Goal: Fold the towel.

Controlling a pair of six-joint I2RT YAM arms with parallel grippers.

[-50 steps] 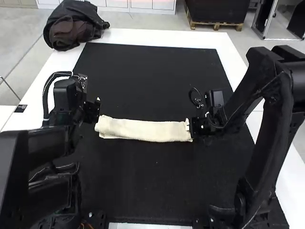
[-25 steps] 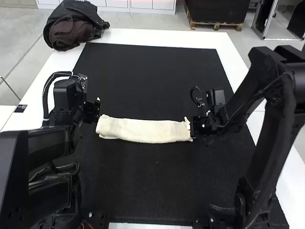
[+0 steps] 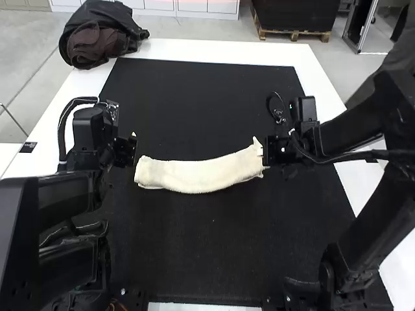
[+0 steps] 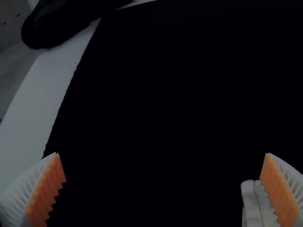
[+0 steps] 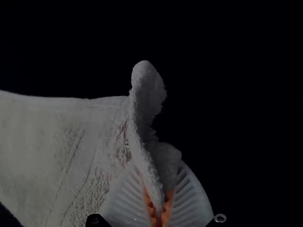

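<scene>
Towel (image 3: 194,177) end rising straight up now, pinched tight in the right gripper (image 3: 265,151); left gripper (image 3: 134,146) wide open, gripping nothing!

The towel (image 3: 194,176) partly hid the right gripper's (image 3: 267,152) fingers (image 5: 191,198) from me; the left wrist view's edge cut off most of the towel.
</scene>
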